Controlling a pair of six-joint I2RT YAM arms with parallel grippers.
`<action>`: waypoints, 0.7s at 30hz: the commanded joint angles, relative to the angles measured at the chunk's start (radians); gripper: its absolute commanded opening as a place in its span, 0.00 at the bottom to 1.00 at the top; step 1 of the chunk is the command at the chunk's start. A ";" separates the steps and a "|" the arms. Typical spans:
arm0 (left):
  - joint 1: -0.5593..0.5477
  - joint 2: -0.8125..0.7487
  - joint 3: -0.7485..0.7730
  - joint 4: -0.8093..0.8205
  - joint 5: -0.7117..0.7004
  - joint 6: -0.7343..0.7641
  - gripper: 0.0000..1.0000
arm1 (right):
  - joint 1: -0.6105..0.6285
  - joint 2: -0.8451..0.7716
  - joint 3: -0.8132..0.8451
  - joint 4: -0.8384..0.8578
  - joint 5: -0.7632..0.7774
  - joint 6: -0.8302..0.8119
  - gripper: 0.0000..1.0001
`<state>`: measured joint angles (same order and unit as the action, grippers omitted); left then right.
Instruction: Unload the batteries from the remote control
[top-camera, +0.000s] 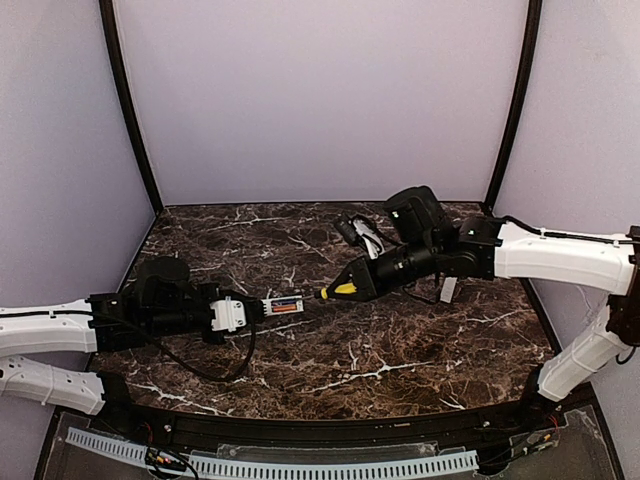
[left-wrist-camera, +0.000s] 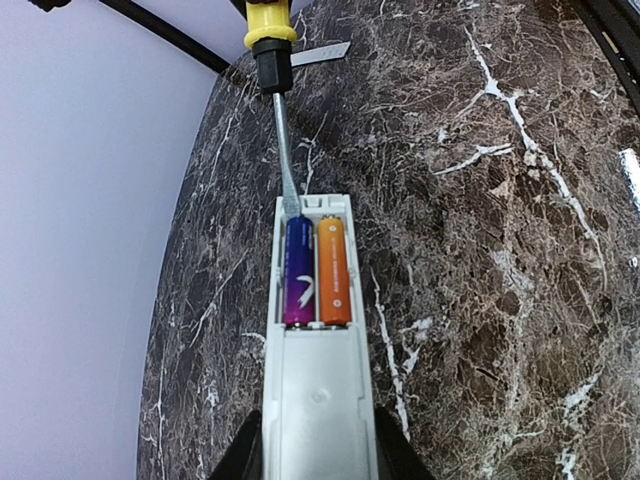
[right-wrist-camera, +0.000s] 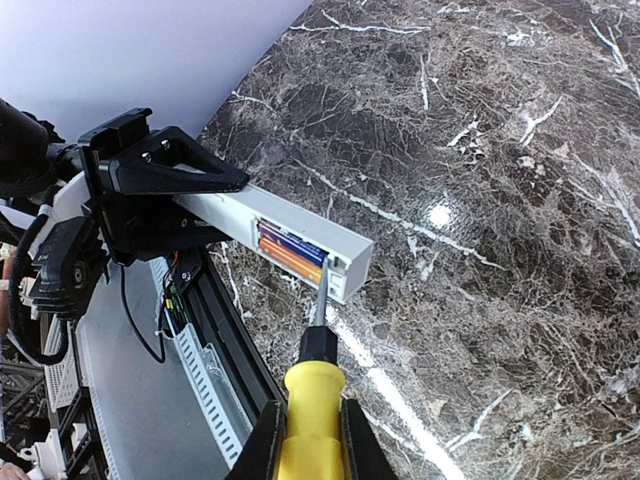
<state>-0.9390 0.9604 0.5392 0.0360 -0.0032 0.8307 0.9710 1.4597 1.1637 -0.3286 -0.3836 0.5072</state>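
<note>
My left gripper (left-wrist-camera: 316, 450) is shut on the white remote control (left-wrist-camera: 315, 400) and holds it above the table with the open battery recess up. Two batteries lie side by side in the recess: a blue-purple one (left-wrist-camera: 298, 272) and an orange one (left-wrist-camera: 334, 272). My right gripper (right-wrist-camera: 308, 440) is shut on the yellow-handled screwdriver (right-wrist-camera: 312, 395). Its metal tip (left-wrist-camera: 288, 190) touches the far end of the blue-purple battery. In the top view the remote (top-camera: 283, 306) and the screwdriver (top-camera: 345, 289) meet at mid-table, between the left gripper (top-camera: 232, 314) and the right gripper (top-camera: 385, 268).
A flat pale cover strip (top-camera: 448, 290) lies on the marble table (top-camera: 380, 360) under the right arm; it also shows in the left wrist view (left-wrist-camera: 322, 53). A dark camera with white parts (top-camera: 360, 233) sits on the right arm's wrist. A perforated rail (top-camera: 300, 465) runs along the near edge.
</note>
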 joint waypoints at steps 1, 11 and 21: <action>-0.025 -0.013 0.013 0.158 0.112 -0.002 0.00 | 0.032 -0.025 -0.004 0.250 -0.205 0.016 0.00; -0.024 0.000 0.016 0.146 0.107 0.001 0.00 | 0.032 -0.036 -0.013 0.290 -0.234 0.038 0.00; -0.024 0.014 0.022 0.134 0.108 0.002 0.00 | 0.033 -0.053 -0.021 0.291 -0.227 0.046 0.00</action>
<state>-0.9390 0.9630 0.5392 0.0345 0.0036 0.8307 0.9657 1.4433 1.1297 -0.2913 -0.4007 0.5541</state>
